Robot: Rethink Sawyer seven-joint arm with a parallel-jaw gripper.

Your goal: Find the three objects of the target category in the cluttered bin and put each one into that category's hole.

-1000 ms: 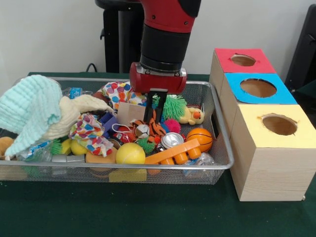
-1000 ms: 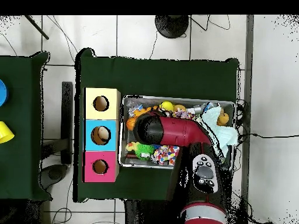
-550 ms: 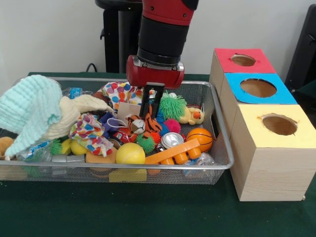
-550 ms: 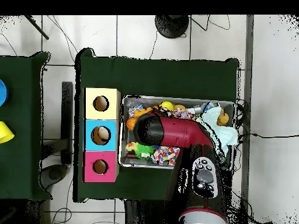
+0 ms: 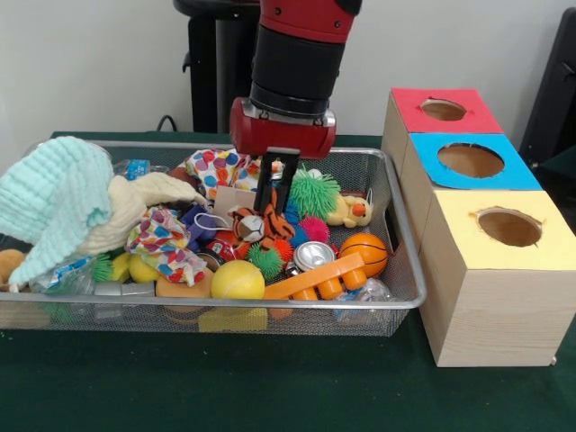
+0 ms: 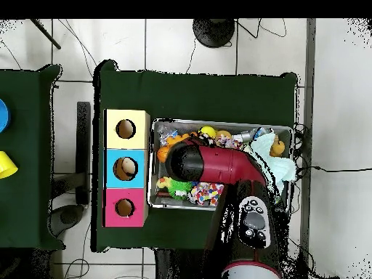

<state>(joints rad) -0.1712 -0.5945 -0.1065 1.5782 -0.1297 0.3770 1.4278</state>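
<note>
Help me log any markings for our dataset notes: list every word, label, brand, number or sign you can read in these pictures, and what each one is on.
None can be read.
The three boxes, red, blue and yellow, carry only plain coloured tops with holes, no text.
The blue wrapper at the bin's back may bear print, but it is too small to read.
The arm's control pad shows buttons; no lettering is legible.
</note>
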